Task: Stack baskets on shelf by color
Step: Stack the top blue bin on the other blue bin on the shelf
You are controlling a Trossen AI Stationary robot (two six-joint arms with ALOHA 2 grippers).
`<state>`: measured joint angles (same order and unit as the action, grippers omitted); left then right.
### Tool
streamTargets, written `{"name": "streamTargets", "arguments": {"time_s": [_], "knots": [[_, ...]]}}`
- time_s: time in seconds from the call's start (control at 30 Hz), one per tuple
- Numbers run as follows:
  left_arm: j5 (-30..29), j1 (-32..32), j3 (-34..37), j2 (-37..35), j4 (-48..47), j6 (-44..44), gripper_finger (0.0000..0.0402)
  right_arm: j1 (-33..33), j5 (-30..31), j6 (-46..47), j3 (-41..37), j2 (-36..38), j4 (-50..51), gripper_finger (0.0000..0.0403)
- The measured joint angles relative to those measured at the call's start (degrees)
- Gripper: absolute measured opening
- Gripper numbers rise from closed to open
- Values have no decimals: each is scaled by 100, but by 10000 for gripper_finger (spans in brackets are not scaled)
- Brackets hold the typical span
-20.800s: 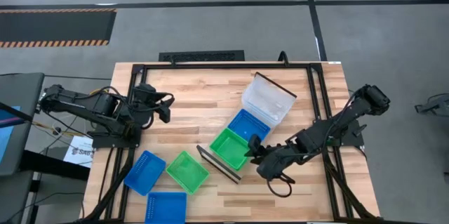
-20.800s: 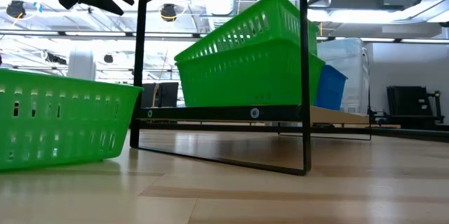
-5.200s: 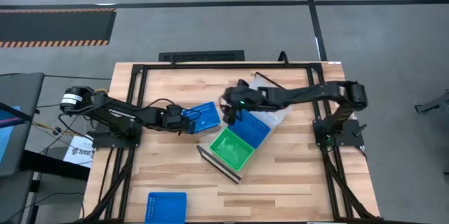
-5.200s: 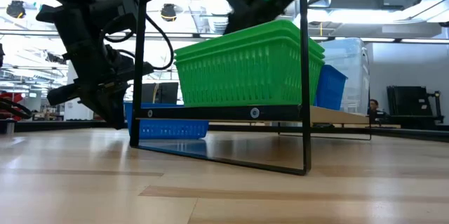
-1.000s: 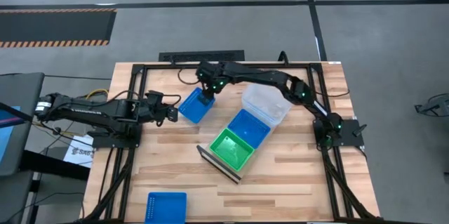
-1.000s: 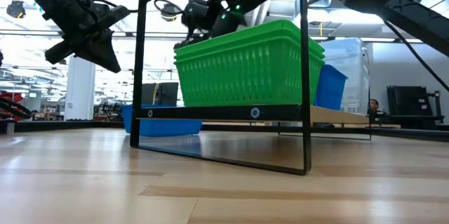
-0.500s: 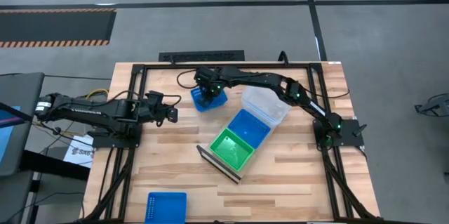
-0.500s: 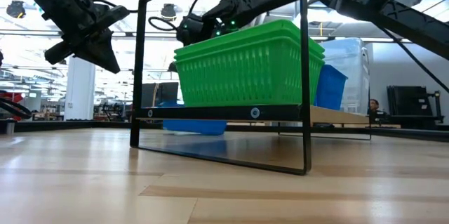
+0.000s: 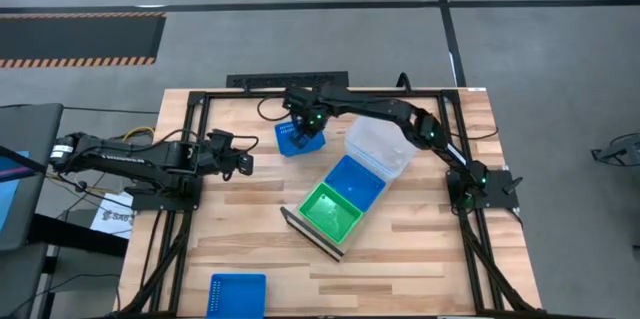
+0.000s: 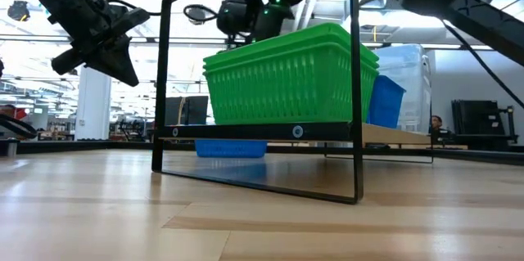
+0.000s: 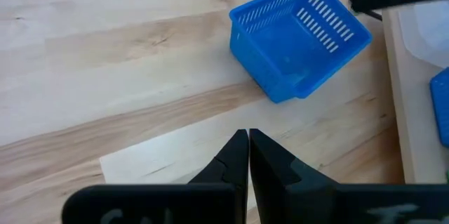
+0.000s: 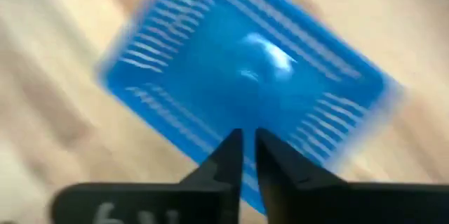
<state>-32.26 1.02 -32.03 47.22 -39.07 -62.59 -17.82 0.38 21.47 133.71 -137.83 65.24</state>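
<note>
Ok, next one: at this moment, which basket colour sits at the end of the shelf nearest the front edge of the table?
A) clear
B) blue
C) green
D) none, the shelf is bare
C: in the high view the green basket occupies the shelf's front end, with a blue basket behind it and a clear basket at the far end.

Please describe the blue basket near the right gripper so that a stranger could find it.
Start at the shelf crossing the table's middle. The blue basket sits beyond its far side on bare wood, under the right gripper. Unlike the other blue baskets, it is neither on the shelf nor at the near edge.
</note>
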Motion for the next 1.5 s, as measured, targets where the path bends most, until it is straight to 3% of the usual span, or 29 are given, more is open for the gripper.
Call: {"name": "streamTargets", "arguments": {"time_s": [0.17,0.27,0.37,0.6,1.07,1.2,1.3,1.43,1.5], "knots": [[-157,0,0,-2,-26,-2,4,-39,1150,105,15,63,635,161],[-187,0,0,-2,-52,-2,15,-152,1151,131,0,67,579,217],[-140,0,0,0,-52,29,26,-300,1165,296,-9,67,590,248],[-38,0,0,-1,-88,45,38,-531,1027,374,-9,69,580,249],[54,0,0,-2,-156,85,39,-343,549,363,-13,-503,716,243],[56,0,0,-1,-160,87,39,-345,547,450,-11,-488,735,211],[56,0,0,-2,-168,85,39,-375,538,540,-11,-488,738,148],[58,0,0,0,-175,98,39,-409,384,417,-11,-488,672,35],[58,0,0,-1,-177,105,39,-410,344,358,-9,-486,594,16]]}}
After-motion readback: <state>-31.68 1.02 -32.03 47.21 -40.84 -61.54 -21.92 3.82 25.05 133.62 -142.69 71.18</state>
